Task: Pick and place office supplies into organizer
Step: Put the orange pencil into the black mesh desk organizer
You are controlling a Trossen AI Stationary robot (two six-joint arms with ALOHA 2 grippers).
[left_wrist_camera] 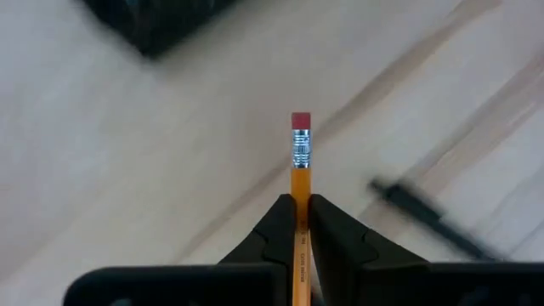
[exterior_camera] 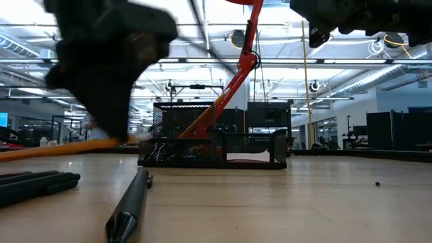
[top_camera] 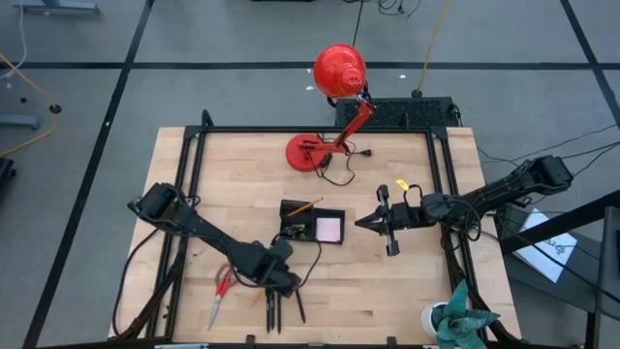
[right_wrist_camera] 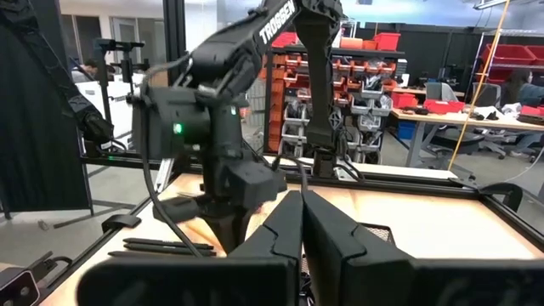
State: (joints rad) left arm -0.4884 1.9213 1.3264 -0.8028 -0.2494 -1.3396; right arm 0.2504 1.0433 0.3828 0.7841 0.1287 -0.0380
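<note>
My left gripper [top_camera: 282, 278] is near the table's front, shut on an orange pencil [left_wrist_camera: 300, 183] whose pink eraser end [left_wrist_camera: 300, 121] sticks out past the fingertips. In the low view the pencil [exterior_camera: 67, 147] runs roughly level below the gripper. The black organizer [top_camera: 312, 225] stands mid-table and holds another pencil [top_camera: 305, 206] and the pink sticky pad [top_camera: 329, 230]. Red-handled scissors [top_camera: 220, 296] and black pens [top_camera: 276, 308] lie flat near the front edge. My right gripper [top_camera: 363, 223] is shut and empty, just right of the organizer. My left gripper pinches the pencil's shaft [left_wrist_camera: 300, 212] between its two fingers, a short way back from the eraser end. The fingers [left_wrist_camera: 280, 228] come from above, pointing down, and lie across the pencil. The pencil lies roughly level in the hold, just above the table.
A red desk lamp stands on its base [top_camera: 308, 152] at the far side, its head [top_camera: 339, 70] beyond the table edge. A black pen [left_wrist_camera: 425, 219] lies near the held pencil, another pen [exterior_camera: 131, 206] toward the front. A green-white object [top_camera: 455, 318] sits at the front right corner.
</note>
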